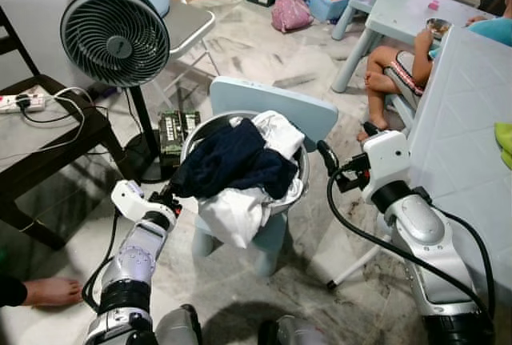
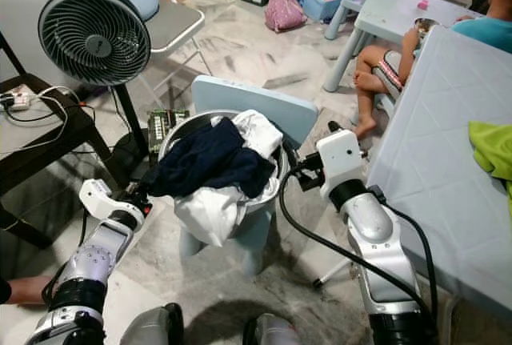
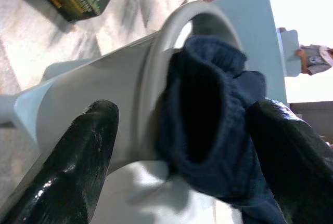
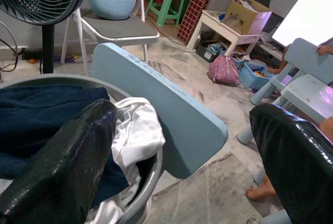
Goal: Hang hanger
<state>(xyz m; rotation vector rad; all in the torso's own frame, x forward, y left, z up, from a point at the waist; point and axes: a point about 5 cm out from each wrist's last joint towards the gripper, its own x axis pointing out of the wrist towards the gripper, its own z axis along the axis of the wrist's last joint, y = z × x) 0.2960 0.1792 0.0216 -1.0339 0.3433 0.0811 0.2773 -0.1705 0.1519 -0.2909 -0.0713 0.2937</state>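
A grey laundry basket (image 1: 302,173) heaped with clothes sits on a small pale-blue chair (image 1: 272,106). A navy garment (image 1: 232,161) lies on top and droops over the left rim, above a white garment (image 1: 232,213) that spills over the front. My left gripper (image 1: 171,198) is at the basket's left rim. It is open, with the navy fold (image 3: 208,109) and the rim (image 3: 156,78) between its fingers (image 3: 78,156). My right gripper (image 1: 325,154) hovers open at the basket's right side, fingers (image 4: 62,161) wide apart facing the chair back (image 4: 166,115). I see no hanger.
A standing fan (image 1: 114,34) and a dark side table (image 1: 48,133) with a power strip (image 1: 20,103) are on the left. A pale table (image 1: 464,121) stands close on the right, with a seated person's legs (image 1: 384,69) beyond. A bare foot (image 1: 52,290) rests at lower left.
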